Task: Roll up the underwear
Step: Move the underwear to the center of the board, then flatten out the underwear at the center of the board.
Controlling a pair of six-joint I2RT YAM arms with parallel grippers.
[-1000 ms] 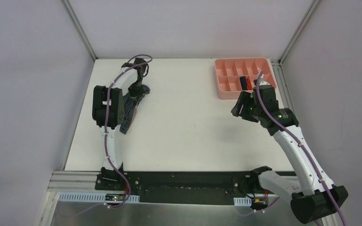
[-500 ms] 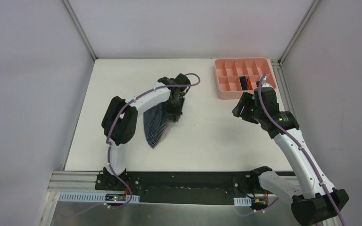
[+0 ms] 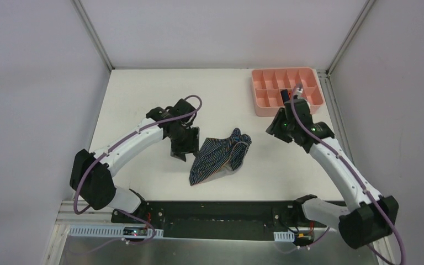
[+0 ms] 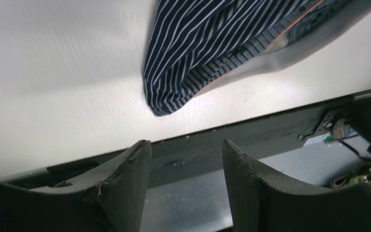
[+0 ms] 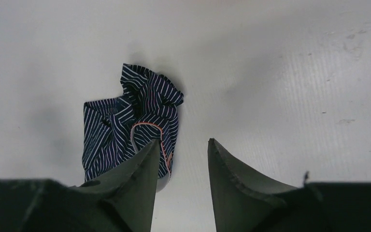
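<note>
the striped underwear (image 3: 221, 154) lay crumpled mid-desk (image 3: 143, 99), with neither arm touching it. at its 9 o'clock the left pincer (image 4: 184, 145) gaped half open and empty; at 2 o'clock the right pincer (image 5: 182, 141) stood partly open, also empty. it probably needed flattening first, then a tight roll from one edge.

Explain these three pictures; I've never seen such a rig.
Two white robot arms are bolted to a white table. One picture looks down from above; the other two come from cameras on each wrist, so the dark prongs are each arm's own pincer. A crumpled dark blue cloth brief with thin pale stripes lies between them. A pink plastic compartment tray sits at the far right corner. The left pincer and right pincer stand open, holding nothing.
</note>
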